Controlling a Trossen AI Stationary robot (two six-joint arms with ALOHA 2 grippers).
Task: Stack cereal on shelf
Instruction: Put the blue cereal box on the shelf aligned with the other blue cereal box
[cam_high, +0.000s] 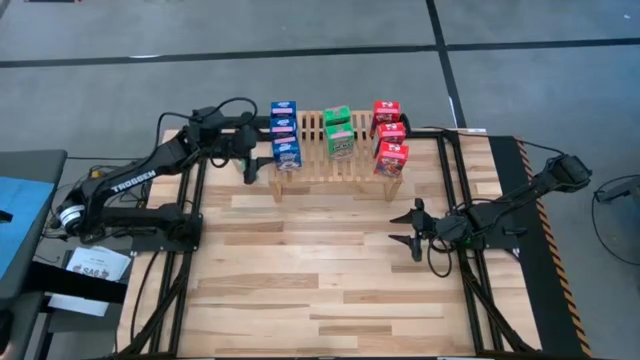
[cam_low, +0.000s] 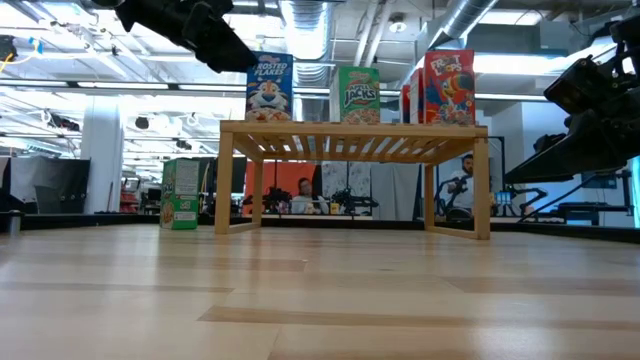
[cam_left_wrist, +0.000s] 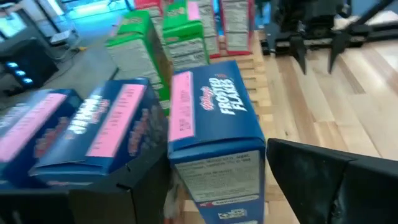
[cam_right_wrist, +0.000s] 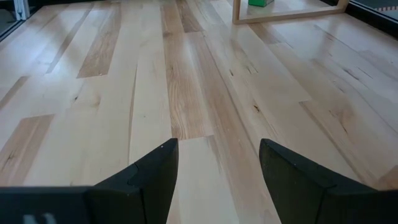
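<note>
Front boxes (cam_low: 268, 87) on the shelf (cam_low: 352, 131) read Frosted Flakes, Apple Jacks.

The desk (cam_high: 330, 270) is a light plank surface with black rails along its left and right sides and a yellow-and-black striped strip (cam_high: 548, 240) on its right edge, standing on a grey floor (cam_high: 300, 40) crossed by dark lines. Beyond the desk, the low view shows an open room with white ceiling ducts (cam_low: 305, 20), exposed pipes (cam_low: 465, 15), rows of bright ceiling lights, a white column (cam_low: 102, 160) at left, and two people (cam_low: 303, 190) at workstations in the distance. A grey side table (cam_high: 22, 235) carrying a blue sheet stands off the desk's left side.
</note>
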